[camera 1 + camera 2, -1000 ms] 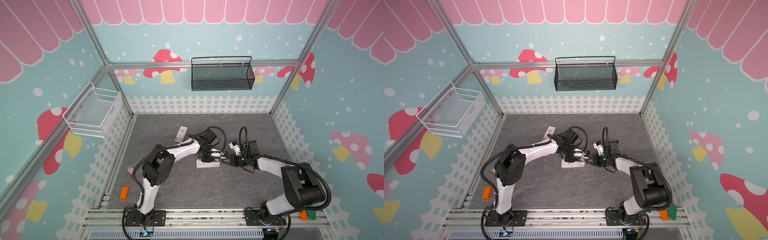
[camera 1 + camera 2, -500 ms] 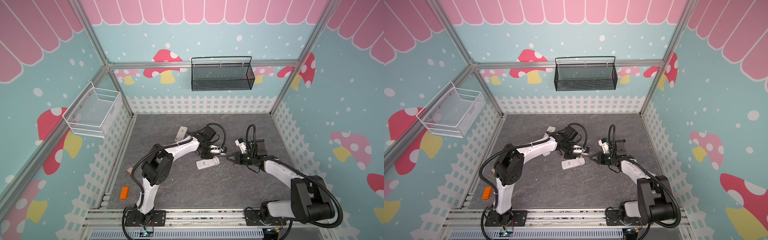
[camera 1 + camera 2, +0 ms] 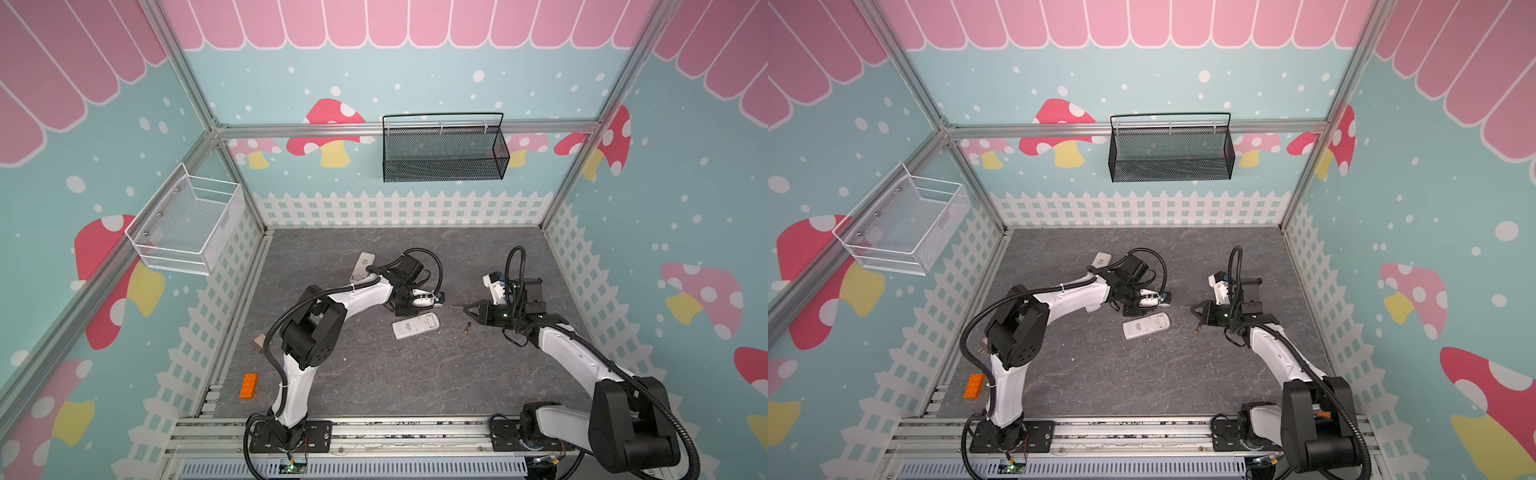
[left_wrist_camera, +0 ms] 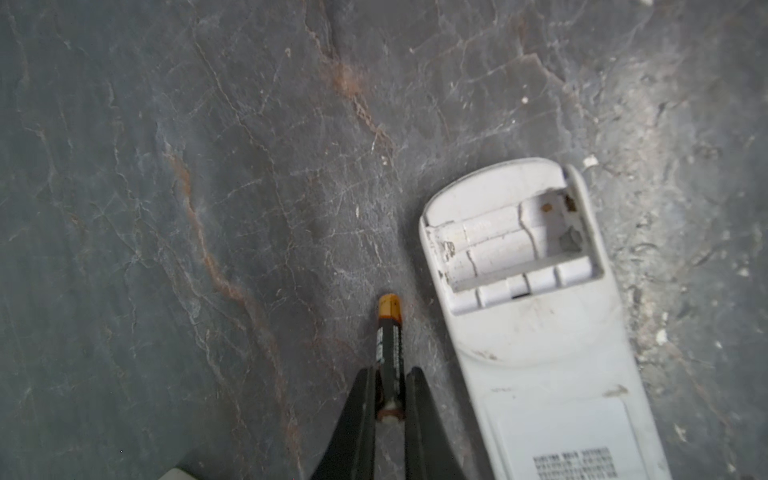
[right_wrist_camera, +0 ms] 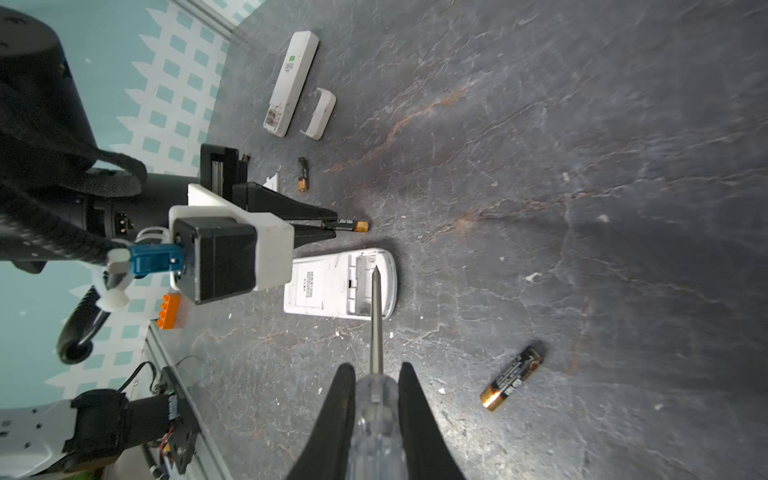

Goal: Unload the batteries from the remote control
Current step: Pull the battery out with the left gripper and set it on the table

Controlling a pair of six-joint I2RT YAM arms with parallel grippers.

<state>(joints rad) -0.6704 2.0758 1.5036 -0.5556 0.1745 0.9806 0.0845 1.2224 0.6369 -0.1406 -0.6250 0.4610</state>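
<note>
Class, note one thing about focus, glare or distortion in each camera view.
Left wrist view: soft overall, with pale glare on the table past the remote. Right wrist view: the screwdriver near the lens is blurred, the remote sharper. Both top views: wide-angle, the frame posts splay outward.

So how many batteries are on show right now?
3. One battery is pinched in the left gripper beside the open remote; one lies on the table on that gripper's other side; one lies near the right gripper. More could be hidden under the arms.
</note>
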